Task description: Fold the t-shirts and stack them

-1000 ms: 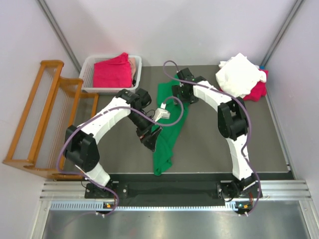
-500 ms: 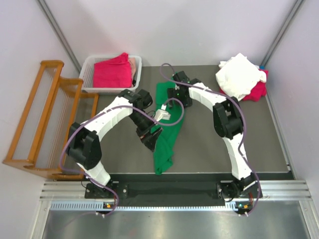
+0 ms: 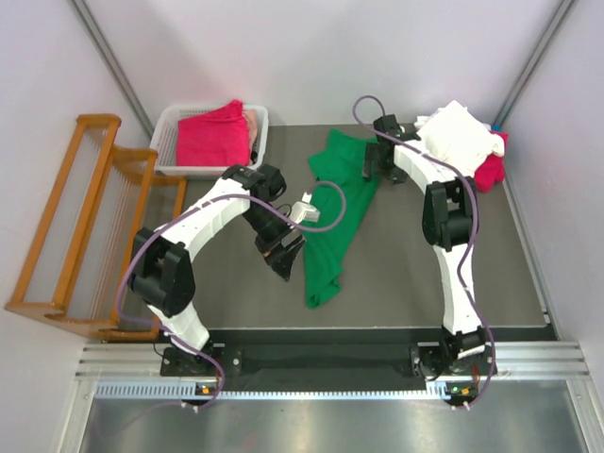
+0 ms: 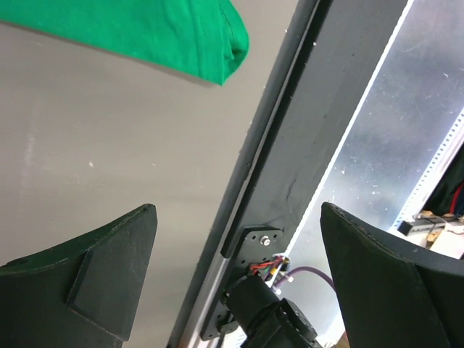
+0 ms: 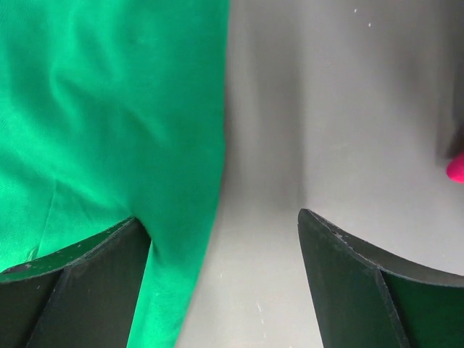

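The left end effector hangs released beside the bright green t-shirt on the grey tabletop — the right end effector, also released, straddles its edge.

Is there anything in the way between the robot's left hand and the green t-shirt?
Nothing visible stands in the way. The left hand is open and empty, close beside the green t-shirt. In the left wrist view, only bare grey table lies between its fingers and the shirt's nearest edge.
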`<action>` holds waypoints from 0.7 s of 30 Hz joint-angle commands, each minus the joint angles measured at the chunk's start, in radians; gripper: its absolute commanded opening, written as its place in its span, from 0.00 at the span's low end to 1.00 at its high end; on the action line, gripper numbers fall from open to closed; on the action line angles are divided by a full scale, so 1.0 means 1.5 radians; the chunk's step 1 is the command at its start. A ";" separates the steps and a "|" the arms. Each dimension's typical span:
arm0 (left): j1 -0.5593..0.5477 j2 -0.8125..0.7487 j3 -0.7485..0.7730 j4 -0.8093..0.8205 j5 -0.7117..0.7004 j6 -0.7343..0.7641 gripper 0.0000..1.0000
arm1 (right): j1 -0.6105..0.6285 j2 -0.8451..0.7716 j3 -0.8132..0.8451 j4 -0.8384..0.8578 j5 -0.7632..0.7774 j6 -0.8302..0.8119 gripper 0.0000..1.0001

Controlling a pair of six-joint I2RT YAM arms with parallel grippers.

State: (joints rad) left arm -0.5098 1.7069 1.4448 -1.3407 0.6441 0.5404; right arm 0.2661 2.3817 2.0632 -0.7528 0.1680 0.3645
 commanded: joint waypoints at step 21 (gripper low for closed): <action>0.153 0.000 0.060 -0.094 0.065 0.079 0.98 | 0.283 -0.514 -0.528 0.018 -0.110 0.033 0.82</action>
State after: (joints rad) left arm -0.4549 1.7153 1.4723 -1.3399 0.6510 0.5728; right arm 0.6548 1.7729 1.4178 -0.7624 0.0750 0.3550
